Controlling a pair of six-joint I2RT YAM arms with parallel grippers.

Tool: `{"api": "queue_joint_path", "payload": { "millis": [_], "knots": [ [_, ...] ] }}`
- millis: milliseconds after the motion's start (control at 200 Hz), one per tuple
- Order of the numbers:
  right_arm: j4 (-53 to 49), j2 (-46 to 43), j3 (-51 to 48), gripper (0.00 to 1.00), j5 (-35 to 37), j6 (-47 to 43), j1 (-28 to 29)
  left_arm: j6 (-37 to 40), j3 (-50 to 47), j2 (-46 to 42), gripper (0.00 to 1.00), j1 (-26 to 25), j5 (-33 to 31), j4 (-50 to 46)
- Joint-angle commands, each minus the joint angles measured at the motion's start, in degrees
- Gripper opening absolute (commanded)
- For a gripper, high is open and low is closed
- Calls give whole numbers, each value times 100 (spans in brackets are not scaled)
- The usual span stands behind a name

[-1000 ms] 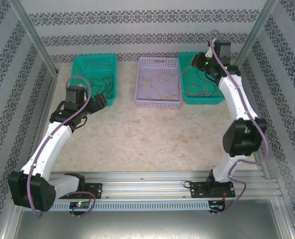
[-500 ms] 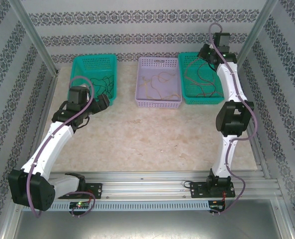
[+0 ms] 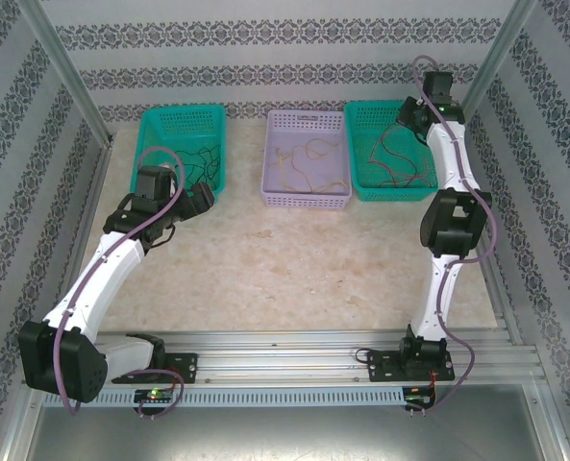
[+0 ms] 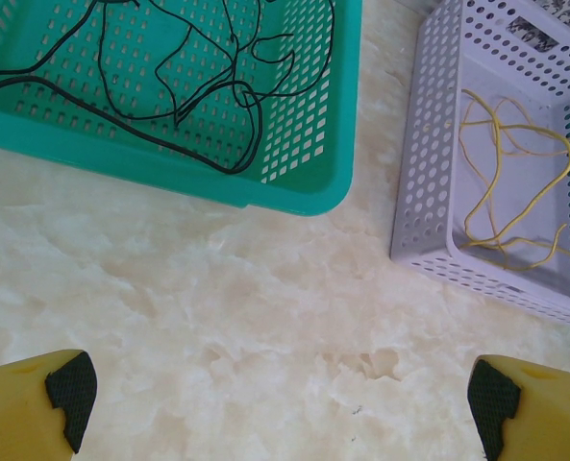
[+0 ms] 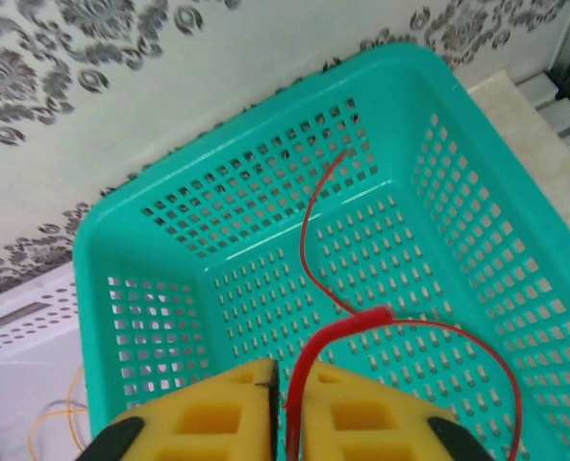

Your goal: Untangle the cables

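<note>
Right gripper (image 5: pixel 286 382) pinches the red cable (image 5: pixel 352 324) over the right green basket (image 5: pixel 92 288). Left gripper (image 4: pixel 277 387) hangs wide open above the bare table (image 4: pixel 217 317).

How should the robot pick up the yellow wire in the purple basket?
Come straight down from above, because the purple basket's walls block the sides. Pinch the yellow wire on the upper loop in the left wrist view, where one strand arcs alone. Lower down the strands cross, so the jaws would likely catch several.
</note>
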Motion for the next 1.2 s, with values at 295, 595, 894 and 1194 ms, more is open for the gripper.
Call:
{"api": "queue_joint_path", "payload": {
  "millis": [295,595,894,1194],
  "knots": [
    [-24,-252,94,53,-18,-239,180,121,21,-17,100,-110,98,198],
    [2278,-3049,-3307,83,102,-596,619,242,-236,-367,100,-127,-342,446],
    [4902,-5512,-7187,98,29,-1007,854,563,-1016,-820,100,-193,-763,1252],
    [5711,-6318,-9574,98,627,-1835,763,1321,-1768,-998,100,-212,-1568,1906]
  ]
}}
